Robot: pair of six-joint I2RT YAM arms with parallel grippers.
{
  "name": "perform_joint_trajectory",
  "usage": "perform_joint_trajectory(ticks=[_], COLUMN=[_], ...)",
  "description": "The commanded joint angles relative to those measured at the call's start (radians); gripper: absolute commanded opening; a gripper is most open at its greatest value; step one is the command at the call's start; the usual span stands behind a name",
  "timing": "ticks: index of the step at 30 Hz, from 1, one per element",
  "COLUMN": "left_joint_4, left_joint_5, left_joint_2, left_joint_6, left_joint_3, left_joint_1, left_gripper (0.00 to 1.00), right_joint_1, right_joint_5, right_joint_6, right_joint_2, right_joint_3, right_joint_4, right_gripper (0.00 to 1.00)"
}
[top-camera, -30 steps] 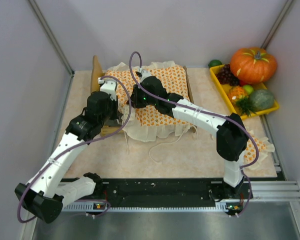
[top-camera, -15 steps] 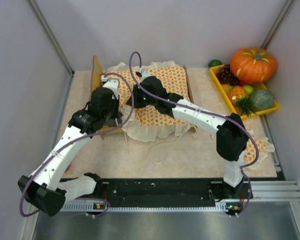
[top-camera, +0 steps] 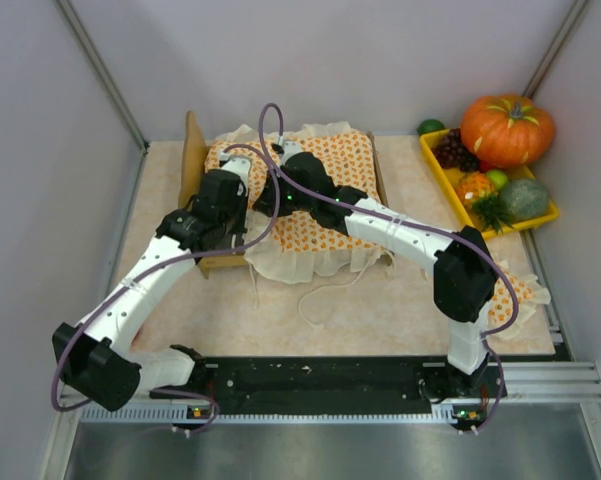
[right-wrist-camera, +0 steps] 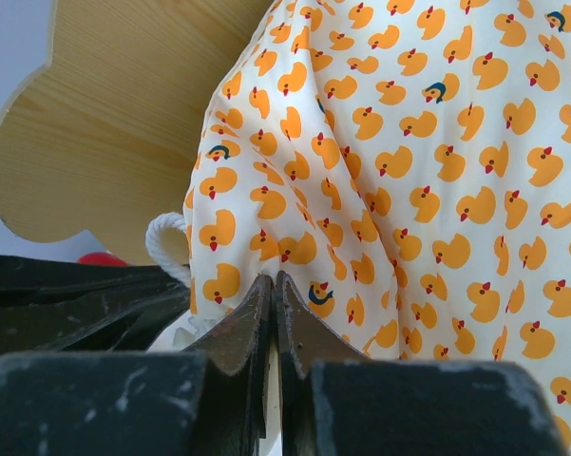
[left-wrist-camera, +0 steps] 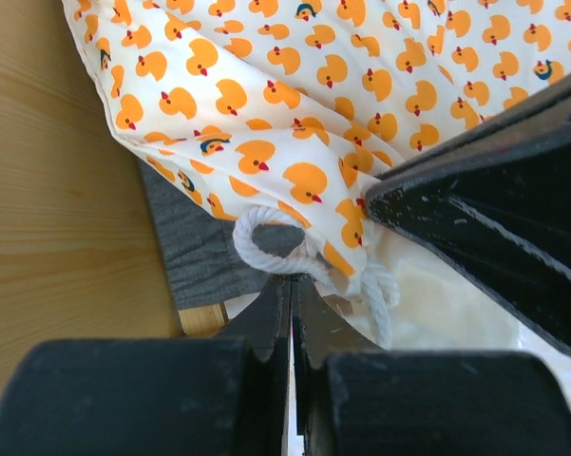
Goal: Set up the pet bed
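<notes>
Both sets of jaws closed: R gripper point(right-wrist-camera: 274, 280) nipping duck-print bedspread point(right-wrist-camera: 437, 142), L gripper point(left-wrist-camera: 291, 285) at its rope loop point(left-wrist-camera: 266, 249), hold unclear; pet bed point(top-camera: 193, 150) sits back-left on table point(top-camera: 410, 300), so tug corners evenly twd headboard point(right-wrist-camera: 114, 123), slow, w/o shifting frame.

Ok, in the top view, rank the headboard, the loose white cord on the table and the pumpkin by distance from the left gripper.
From the left gripper:
1. headboard, right beside it on the left.
2. loose white cord, lower centre of the view.
3. pumpkin, far right corner.
</notes>
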Motion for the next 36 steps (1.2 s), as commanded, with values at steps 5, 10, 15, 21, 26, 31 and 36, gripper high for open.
perform_joint_trajectory(ticks=[5, 10, 15, 21, 26, 31, 36], left_joint_4=[0.125, 0.209, 0.306, 0.312, 0.346, 0.366, 0.396], left_joint_5=[-0.059, -0.066, -0.047, -0.018, 0.005, 0.068, 0.169], left_joint_2=[0.058, 0.082, 0.058, 0.050, 0.047, 0.070, 0.068], left_joint_6=[0.091, 0.113, 0.107, 0.064, 0.036, 0.013, 0.009], left_joint_3=[0.085, 0.049, -0.054, -0.135, -0.197, -0.200, -0.175], left_joint_1=[0.023, 0.028, 0.028, 0.028, 0.028, 0.028, 0.028], left_gripper=[0.00, 0.00, 0.00, 0.00, 0.00, 0.00, 0.00], right_joint_1=[-0.003, -0.004, -0.003, -0.003, -0.004, -0.003, -0.003], right_joint_5=[-0.006, -0.006, -0.006, -0.011, -0.010, -0.011, -0.008], right_joint_6=[-0.004, -0.004, -0.005, -0.008, -0.005, -0.005, -0.005], right_joint_2=[0.012, 0.018, 0.021, 0.027, 0.029, 0.029, 0.029], right_joint_3=[0.033, 0.037, 0.038, 0.041, 0.040, 0.038, 0.037], right_joint_4=[0.018, 0.016, 0.015, 0.013, 0.013, 0.012, 0.012], right_gripper=[0.00, 0.00, 0.00, 0.00, 0.00, 0.00, 0.00])
